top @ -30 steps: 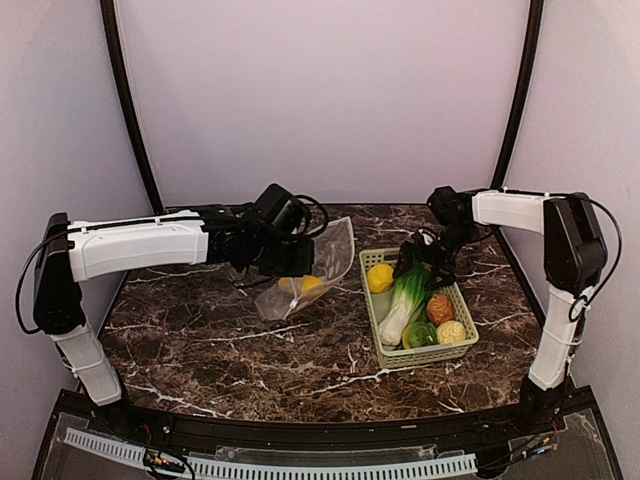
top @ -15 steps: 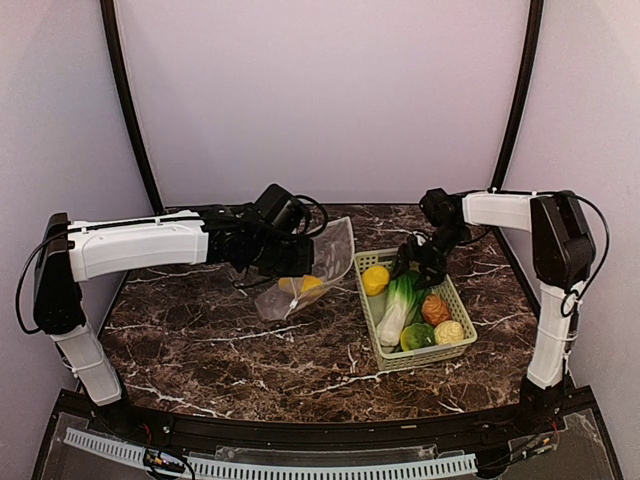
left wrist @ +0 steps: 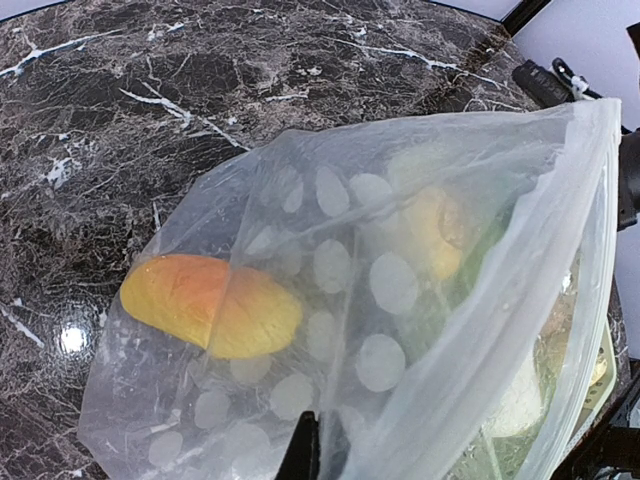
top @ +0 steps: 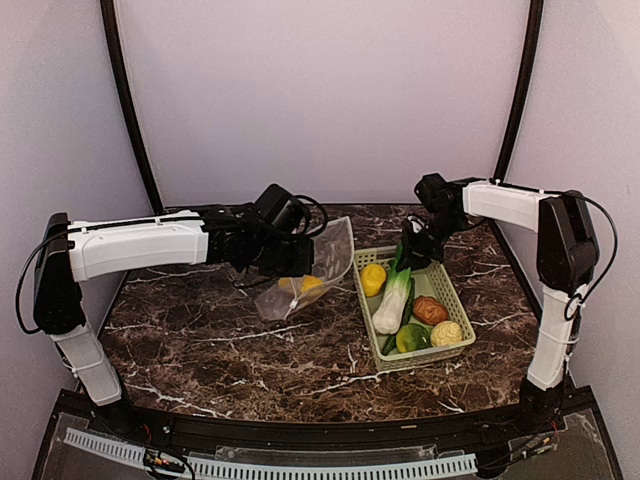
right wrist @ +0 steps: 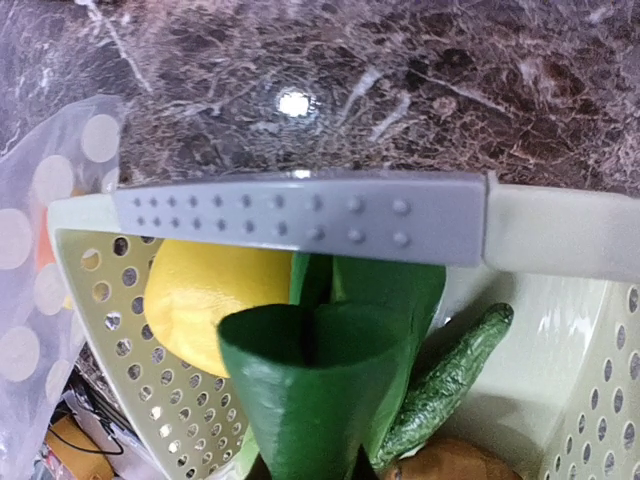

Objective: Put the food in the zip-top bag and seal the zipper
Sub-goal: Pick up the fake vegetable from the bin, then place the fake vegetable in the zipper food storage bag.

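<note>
Leek (top: 392, 300) lies slantwise in the basket (top: 425, 357), white root end toward the basket's near side, green top up at its far rim. The right gripper (top: 408, 252) is at that far rim, clenched on the green top. The wrist view shows both dark fingertips on the leaves.

A yellow lemon (top: 373, 278) sits just beside the leek on the basket's left. Brown, pale bumpy and green pieces are on its right.

The zip-top bag (top: 335, 250) hangs just left of the basket, pinched by the tight-closed left gripper (top: 300, 258). One orange-yellow piece (left wrist: 215, 305) is already inside. The mouth edge (left wrist: 585, 260) faces the basket.

Step in hand, as I judge it: lift the leek out and feed it into the bag.
- Raise the leek straight up until the root end clears the basket's left wall, or the basket gets dragged along.
- The grip is far off-centre, so expect the heavy white end to swing. Move slow.
- Lead with the root end into the mouth.
- The mouth looks floppy and only part open, so the leek could push the film shut.

The dark marble table (top: 200, 340) lies beneath the basket.
</note>
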### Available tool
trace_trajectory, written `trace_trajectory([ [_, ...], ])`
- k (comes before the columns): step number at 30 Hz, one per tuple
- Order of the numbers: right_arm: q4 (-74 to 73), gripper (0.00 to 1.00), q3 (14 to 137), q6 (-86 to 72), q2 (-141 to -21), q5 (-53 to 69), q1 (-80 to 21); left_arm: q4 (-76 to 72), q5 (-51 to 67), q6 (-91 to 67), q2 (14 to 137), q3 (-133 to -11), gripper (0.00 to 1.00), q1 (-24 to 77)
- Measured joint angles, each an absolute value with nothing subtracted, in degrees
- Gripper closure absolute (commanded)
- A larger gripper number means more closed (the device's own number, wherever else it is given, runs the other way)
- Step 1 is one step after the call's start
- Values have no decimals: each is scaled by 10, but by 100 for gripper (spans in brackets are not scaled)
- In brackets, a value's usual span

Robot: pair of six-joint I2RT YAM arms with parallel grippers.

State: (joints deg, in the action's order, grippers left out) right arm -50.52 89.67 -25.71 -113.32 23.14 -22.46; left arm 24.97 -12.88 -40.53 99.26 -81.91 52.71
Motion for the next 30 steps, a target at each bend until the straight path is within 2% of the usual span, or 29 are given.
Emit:
trace_trajectory([
  [11,-492,100,947,-207,-1015,247,-219,255,-126,-410,996,-838,99,527],
  [19,-376,100,943,-166,-919,313,-217,251,-115,-432,1006,-851,99,527],
  [30,-232,100,1001,-172,-924,312,-242,223,-102,-503,1031,-885,99,527],
])
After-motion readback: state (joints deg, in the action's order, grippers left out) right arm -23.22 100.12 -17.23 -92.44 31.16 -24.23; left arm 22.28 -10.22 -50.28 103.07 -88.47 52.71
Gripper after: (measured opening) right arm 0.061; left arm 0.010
